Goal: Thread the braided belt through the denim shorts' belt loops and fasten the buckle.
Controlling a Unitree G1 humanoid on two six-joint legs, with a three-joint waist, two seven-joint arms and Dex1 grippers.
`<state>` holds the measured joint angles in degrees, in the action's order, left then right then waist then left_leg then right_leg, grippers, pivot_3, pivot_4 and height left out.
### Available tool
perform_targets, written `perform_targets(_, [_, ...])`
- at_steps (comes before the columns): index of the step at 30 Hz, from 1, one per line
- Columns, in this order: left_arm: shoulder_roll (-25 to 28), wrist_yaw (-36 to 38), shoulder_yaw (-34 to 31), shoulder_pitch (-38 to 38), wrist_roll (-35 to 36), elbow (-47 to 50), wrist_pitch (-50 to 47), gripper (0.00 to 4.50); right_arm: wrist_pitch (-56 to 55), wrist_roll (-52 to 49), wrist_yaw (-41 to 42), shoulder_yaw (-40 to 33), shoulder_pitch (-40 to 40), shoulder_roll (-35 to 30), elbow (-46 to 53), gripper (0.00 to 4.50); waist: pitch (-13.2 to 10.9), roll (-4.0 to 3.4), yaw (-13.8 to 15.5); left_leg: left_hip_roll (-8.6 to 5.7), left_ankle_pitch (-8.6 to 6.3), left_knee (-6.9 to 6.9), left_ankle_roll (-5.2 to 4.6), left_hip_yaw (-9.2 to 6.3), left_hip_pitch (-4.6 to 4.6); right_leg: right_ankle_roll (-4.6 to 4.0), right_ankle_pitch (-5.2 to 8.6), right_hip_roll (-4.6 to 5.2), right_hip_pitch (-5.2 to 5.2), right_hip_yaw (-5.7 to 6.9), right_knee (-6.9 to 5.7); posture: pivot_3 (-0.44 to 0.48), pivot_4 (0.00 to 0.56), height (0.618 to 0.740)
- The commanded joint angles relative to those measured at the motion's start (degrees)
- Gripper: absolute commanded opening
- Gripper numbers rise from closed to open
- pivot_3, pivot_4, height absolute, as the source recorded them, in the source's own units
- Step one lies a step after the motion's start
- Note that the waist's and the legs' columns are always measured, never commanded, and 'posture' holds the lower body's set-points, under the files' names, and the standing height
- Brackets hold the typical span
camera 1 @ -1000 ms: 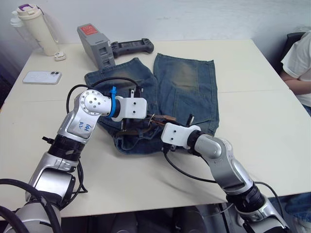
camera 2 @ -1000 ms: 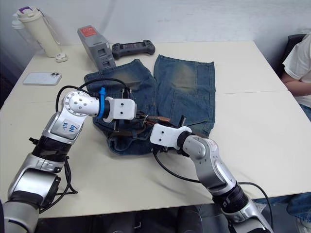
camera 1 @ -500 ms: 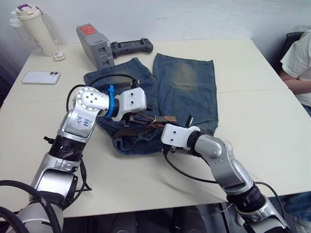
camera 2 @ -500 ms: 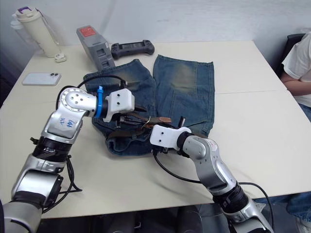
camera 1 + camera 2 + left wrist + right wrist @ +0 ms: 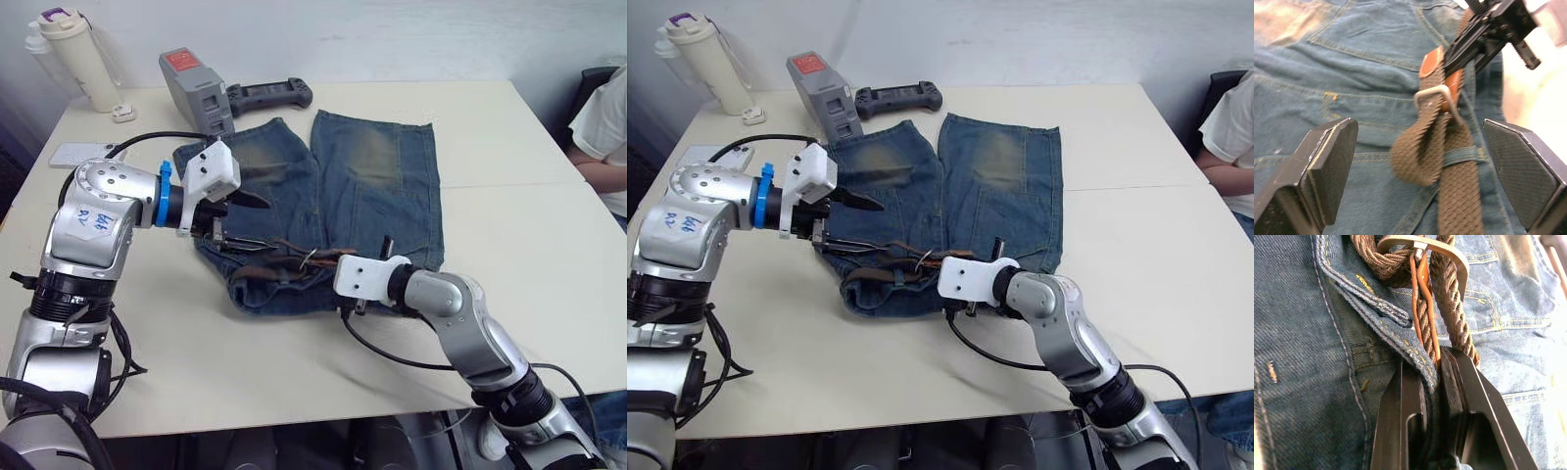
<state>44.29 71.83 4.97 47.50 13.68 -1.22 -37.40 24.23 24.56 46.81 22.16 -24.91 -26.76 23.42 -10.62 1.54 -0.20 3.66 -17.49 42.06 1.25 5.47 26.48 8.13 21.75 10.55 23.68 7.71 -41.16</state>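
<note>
The long brown woven braided belt (image 5: 279, 261) lies along the waistband of the faded blue denim shorts (image 5: 364, 186), at the edge of the shorts nearest the robot. In the left wrist view the belt passes under a narrow blue denim belt loop (image 5: 1462, 155) and doubles back into a short fold beside it. The small rectangular silver metal buckle (image 5: 1436, 96) sits on the belt just above that fold, with the tan leather end of the belt running through its frame.

The right gripper (image 5: 345, 266) rests at the waistband, near the middle of the shorts. Its black fingers (image 5: 1400, 421) are clamped together on the braided belt and the folded denim edge of the waistband, just below the buckle (image 5: 1422, 246).

The left gripper (image 5: 235, 220) hangs above the left end of the waistband, not touching the belt. Its black fingers (image 5: 1327, 169) stand wide apart and hold nothing; the belt fold lies between them in the left wrist view.

The shorts lie flat on the pale bench (image 5: 509, 147), legs pointing away from the robot. At the far side of the bench stand a grey box with a red label (image 5: 194, 88), a black handheld controller (image 5: 269, 94) and a cream tumbler with a purple lid (image 5: 76, 54). A white phone (image 5: 71, 153) lies near the left arm. A person's white sleeve (image 5: 602, 127) shows at the right edge.
</note>
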Motion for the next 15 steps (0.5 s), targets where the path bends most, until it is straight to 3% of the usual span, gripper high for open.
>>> perform_targets(1, [0.23, -2.23, -1.38, -0.70, 1.60, 1.45, -2.18, 4.50, 0.16, -2.41, 0.66, -0.97, -0.15, 0.26, 3.77, 0.01, 0.00, 0.00, -0.03, 0.00, 0.00, 0.00, 0.00, 0.00, 0.00, 0.00, 0.00, 0.00, 0.00, 0.00, 0.00, 0.000, 0.150, 0.664])
perform_targets(5, [-0.14, -3.08, -0.70, -1.39, 2.69, 3.48, -3.92, 4.50, 1.47, -5.47, 1.87, -1.85, -0.03, 0.34, 4.50, 0.01, 0.00, 0.00, -0.02, 0.00, 0.00, 0.00, 0.00, 0.00, 0.01, 0.00, 0.00, 0.00, 0.01, 0.00, 0.00, 0.000, 0.150, 0.664])
perform_targets(9, [1.03, -2.31, -0.08, -2.14, 3.71, 4.71, -5.08, 4.50, 4.45, -8.13, 4.51, -2.97, -1.12, -1.16, 6.93, 1.59, 0.00, 0.00, -0.01, 0.00, 0.00, -0.01, 0.00, 0.00, 0.00, 0.00, 0.00, 0.00, 0.01, -0.01, 0.00, 0.000, 0.150, 0.664])
perform_targets(15, [2.34, -1.68, 0.83, -2.39, 3.42, 3.93, -4.06, 4.50, 13.63, -16.90, 11.26, -6.76, -2.75, -5.24, 15.08, 4.44, 0.00, 0.00, 0.18, 0.00, 0.00, 0.00, 0.00, 0.00, -0.03, 0.00, 0.00, 0.00, -0.02, -0.01, 0.00, 0.000, 0.150, 0.664])
